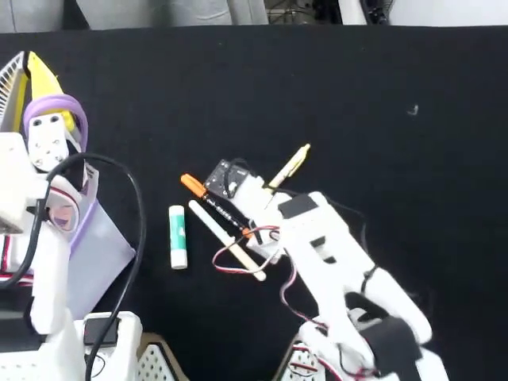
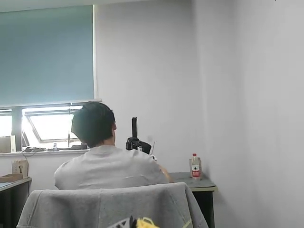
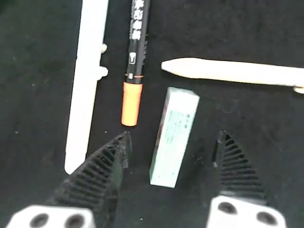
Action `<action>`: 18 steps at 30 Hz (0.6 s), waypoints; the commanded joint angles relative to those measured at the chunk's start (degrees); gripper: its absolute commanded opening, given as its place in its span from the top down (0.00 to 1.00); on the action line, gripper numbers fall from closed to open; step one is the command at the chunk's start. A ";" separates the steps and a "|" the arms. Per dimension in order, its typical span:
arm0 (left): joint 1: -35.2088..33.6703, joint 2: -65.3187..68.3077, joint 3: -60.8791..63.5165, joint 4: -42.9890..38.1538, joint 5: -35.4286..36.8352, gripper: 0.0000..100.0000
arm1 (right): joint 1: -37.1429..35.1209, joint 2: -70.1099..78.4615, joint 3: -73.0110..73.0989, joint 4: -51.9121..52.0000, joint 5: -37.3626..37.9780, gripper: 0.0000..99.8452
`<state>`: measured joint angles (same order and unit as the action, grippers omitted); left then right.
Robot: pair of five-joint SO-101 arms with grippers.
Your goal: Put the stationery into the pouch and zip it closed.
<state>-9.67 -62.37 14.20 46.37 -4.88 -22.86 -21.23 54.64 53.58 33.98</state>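
Observation:
My right gripper (image 3: 172, 138) is open, low over the black table, its fingers on either side of a pale green eraser (image 3: 173, 135). Past the eraser lie a white pen (image 3: 86, 85), a black marker with an orange cap (image 3: 133, 71) and a cream pen (image 3: 237, 71). From above, the right gripper (image 1: 227, 181) covers the eraser; the marker (image 1: 208, 198), white pen (image 1: 226, 238), cream pen (image 1: 290, 167) and a white-and-green glue stick (image 1: 178, 236) lie around it. The lavender pouch (image 1: 103, 246) lies flat under my left arm. My left gripper (image 1: 28, 57) is raised at the far left, shut and empty.
The table is black cloth, with bare room at the back and right (image 1: 397, 119). Red and white cables (image 1: 238, 258) loop off the right arm over the white pen. The left wrist view looks out into the room, with a grey chair back (image 2: 109, 204).

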 commanded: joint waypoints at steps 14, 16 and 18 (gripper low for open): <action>0.66 0.62 5.85 -19.78 5.98 0.97 | 4.48 13.85 -6.81 -12.13 1.67 0.96; 1.71 0.70 6.81 -24.18 6.07 0.97 | 4.57 13.67 -6.73 -12.13 1.67 0.99; 5.14 1.58 7.16 -28.40 5.71 0.97 | 5.19 13.67 -6.90 -12.13 1.67 0.99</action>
<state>-9.41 -61.85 21.23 26.51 0.22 -18.90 -7.43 50.07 42.07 35.30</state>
